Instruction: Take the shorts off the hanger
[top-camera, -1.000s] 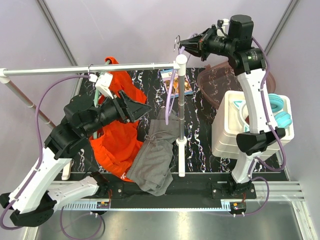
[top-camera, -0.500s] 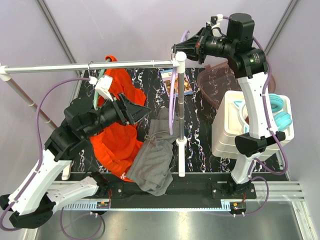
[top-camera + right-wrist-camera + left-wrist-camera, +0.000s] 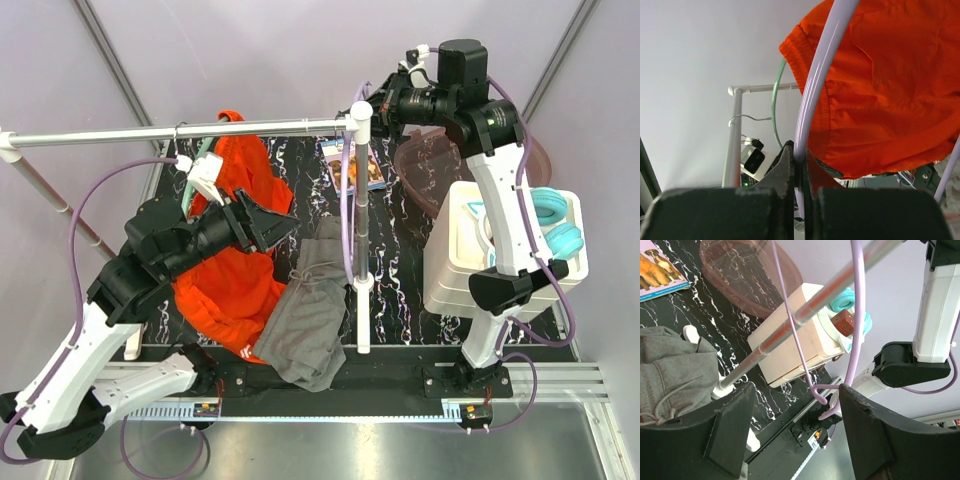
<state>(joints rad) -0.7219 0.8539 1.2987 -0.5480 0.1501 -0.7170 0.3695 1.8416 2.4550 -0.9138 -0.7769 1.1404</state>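
Nearest my bases, the grey shorts (image 3: 312,315) lie crumpled on the black marbled table (image 3: 395,280), off any hanger and against the white upright post (image 3: 361,315). My left pincer (image 3: 283,215) is spread and holds nothing, in front of the orange-red shorts (image 3: 232,290), which drape from a mint hanger (image 3: 775,100) on the rail (image 3: 260,127). Beyond, my right pincer (image 3: 796,150) is pressed together on a lilac hanger (image 3: 815,85). Farthest lies a dog-cover booklet (image 3: 355,165), its print too small to read.
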